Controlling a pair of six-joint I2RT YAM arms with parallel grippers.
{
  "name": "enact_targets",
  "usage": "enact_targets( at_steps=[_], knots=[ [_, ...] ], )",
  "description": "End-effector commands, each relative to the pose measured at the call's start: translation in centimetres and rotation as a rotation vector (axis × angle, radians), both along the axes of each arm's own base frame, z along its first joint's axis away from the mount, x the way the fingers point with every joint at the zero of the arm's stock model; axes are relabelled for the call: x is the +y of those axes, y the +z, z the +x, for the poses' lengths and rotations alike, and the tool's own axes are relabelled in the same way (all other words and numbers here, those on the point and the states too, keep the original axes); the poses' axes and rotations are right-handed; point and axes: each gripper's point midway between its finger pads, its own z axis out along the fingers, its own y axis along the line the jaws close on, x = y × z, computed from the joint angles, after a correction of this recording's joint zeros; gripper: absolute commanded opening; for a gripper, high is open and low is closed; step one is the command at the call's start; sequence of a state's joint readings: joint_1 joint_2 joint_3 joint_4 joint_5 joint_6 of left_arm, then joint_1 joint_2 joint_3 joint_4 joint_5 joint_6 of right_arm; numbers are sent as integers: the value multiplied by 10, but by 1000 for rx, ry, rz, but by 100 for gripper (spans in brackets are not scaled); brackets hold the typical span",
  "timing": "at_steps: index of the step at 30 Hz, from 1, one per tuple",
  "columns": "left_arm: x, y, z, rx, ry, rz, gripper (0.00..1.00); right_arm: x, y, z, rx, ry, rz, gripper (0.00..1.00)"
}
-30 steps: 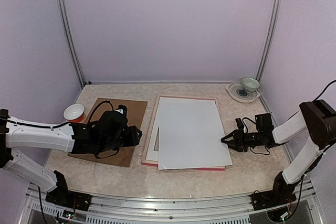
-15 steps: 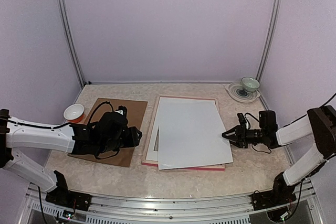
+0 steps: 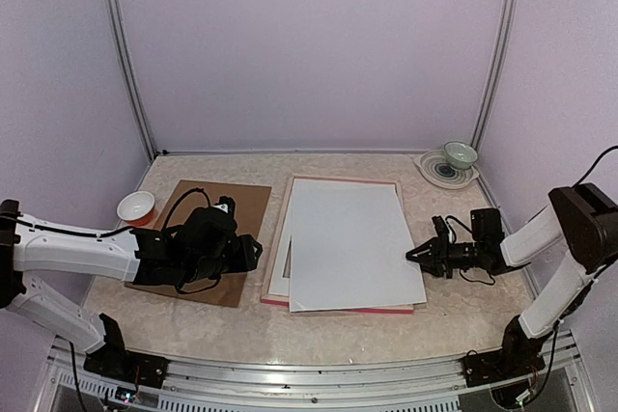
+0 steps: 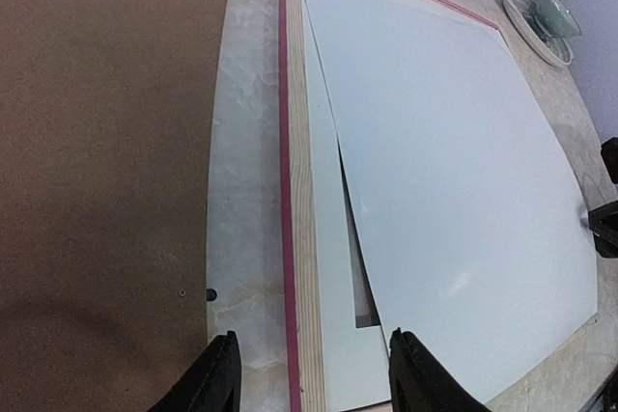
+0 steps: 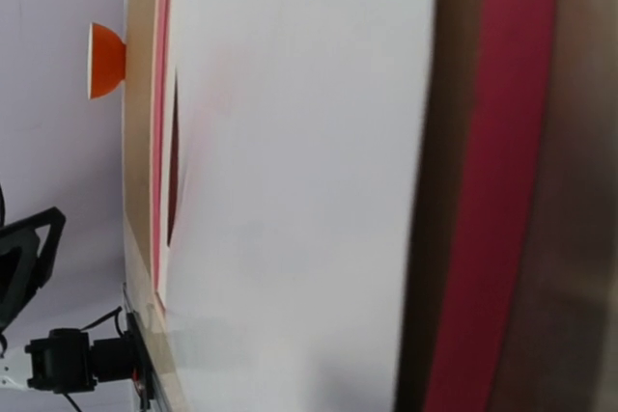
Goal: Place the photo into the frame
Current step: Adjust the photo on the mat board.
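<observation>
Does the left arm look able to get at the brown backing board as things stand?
Likely yes. The left tool is poised open over the right edge of the backing board, and nothing lies on the board to block it.

Frame [image 4: 294, 219] showed pale wood face, bright pink edge. Photo [image 3: 355, 243] on frame lay plain white side up. Mat [image 4: 323, 238] inside frame was white. Board [image 3: 208, 238] left of frame was plain brown. Orange bowl [image 3: 136, 206], farther left of frame, was white inside. Green bowl [image 3: 460, 153], right-rear of frame, was pale, on plate [image 3: 432, 173] with dark rings. Table [image 3: 338, 335] was beige, marbled. Left gripper [image 4: 314, 373] and right gripper [image 3: 415, 258] were black.
</observation>
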State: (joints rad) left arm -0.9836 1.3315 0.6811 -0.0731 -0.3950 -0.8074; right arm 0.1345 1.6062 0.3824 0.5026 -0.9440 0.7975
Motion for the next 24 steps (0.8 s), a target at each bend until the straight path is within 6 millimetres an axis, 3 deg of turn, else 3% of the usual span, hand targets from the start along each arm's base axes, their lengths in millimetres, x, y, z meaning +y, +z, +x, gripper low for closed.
enact_targets(
  at_steps=[1,14,18,24],
  knots=[
    [-2,-2,-1,-3,-5,-5,53,2,11,13,-40,8,25,24],
    [-3,-3,-2,1,-6,-3,53,4,0,21,2,7,-11,0],
    [-3,-3,-1,1,-6,-5,53,0,-1,25,-17,-9,-87,0],
    [-7,-3,-1,3,-11,-9,53,-1,13,28,-52,-62,-115,0]
  ],
)
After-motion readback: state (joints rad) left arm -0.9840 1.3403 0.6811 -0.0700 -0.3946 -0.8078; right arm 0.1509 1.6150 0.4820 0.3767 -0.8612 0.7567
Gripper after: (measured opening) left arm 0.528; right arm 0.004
